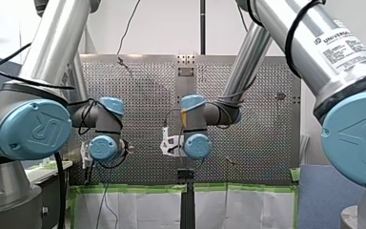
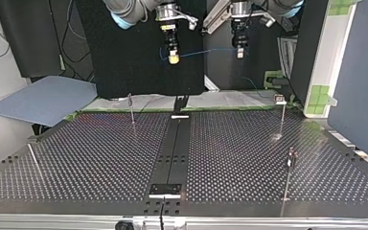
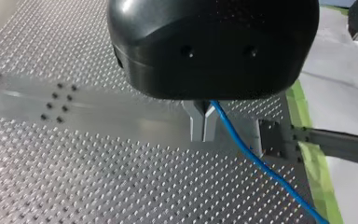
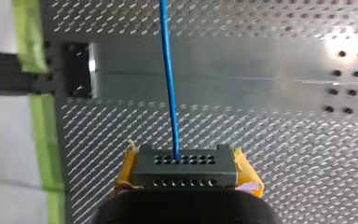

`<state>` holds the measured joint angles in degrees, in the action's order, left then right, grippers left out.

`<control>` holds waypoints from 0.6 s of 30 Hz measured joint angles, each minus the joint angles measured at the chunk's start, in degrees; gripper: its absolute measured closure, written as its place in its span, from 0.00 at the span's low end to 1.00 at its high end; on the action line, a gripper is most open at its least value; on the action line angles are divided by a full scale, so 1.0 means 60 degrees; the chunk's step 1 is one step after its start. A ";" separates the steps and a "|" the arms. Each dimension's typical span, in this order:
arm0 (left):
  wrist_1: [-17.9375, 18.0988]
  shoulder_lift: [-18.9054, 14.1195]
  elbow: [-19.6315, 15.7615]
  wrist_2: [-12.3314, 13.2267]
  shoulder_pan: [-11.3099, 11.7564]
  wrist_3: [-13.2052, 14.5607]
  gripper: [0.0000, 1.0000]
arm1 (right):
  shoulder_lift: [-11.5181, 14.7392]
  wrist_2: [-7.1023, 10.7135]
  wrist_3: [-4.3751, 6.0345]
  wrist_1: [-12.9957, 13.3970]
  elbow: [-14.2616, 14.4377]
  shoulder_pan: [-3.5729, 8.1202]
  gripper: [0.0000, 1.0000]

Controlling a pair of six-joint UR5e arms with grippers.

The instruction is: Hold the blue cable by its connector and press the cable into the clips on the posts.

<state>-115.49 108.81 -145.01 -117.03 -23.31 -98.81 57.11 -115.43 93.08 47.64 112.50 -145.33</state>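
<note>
Right gripper [image 2: 173, 56] is clenched on the connector [image 4: 185, 168] between yellow pads [image 4: 248, 171]. Left gripper [image 3: 203, 126] pinches the cable [image 3: 256, 161] further along. The cable spans nearly straight between them in the air, beyond the table's [image 2: 100, 158] far edge in the top view, well apart from the posts [image 2: 132, 109]. Best approach: lower both ends together, line the span over a clip, then press straight down without twisting the connector.

From where I stood, the housing of the left tool [image 3: 203, 122] covered all but its fingertips [image 3: 196, 126], hiding where they met the blue cable [image 3: 261, 163], which ran out of view past the tool. The right tool [image 4: 186, 171] hid the rear of the connector [image 4: 185, 161]. The clips [image 2: 291, 154] on the posts [image 2: 132, 111] were too small to read.
</note>
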 joint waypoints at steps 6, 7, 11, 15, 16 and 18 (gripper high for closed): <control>-0.0530 -0.0533 0.0417 -0.0125 0.0067 0.0104 1.00 | 0.0605 0.0326 0.0042 -0.0598 -0.0327 0.0130 1.00; -0.0609 -0.0613 0.0496 -0.0131 0.0070 0.0126 1.00 | 0.0689 0.0372 0.0043 -0.0680 -0.0376 0.0156 1.00; -0.0966 -0.0973 0.0853 -0.0208 0.0083 0.0094 1.00 | 0.1073 0.0679 0.0045 -0.1061 -0.0621 0.0269 1.00; -0.1331 -0.1338 0.1199 -0.0406 0.0097 -0.0076 1.00 | 0.1495 0.0974 0.0051 -0.1486 -0.0867 0.0377 1.00; -0.1414 -0.1417 0.1254 -0.0447 0.0098 -0.0103 1.00 | 0.1578 0.1026 0.0053 -0.1563 -0.0919 0.0397 1.00; -0.1589 -0.1596 0.1346 -0.0566 0.0099 -0.0152 1.00 | 0.1775 0.1160 0.0065 -0.1723 -0.1046 0.0453 1.00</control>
<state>-125.02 99.23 -136.94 -120.43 -22.71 -99.72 67.76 -108.47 93.47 37.31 106.22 -142.61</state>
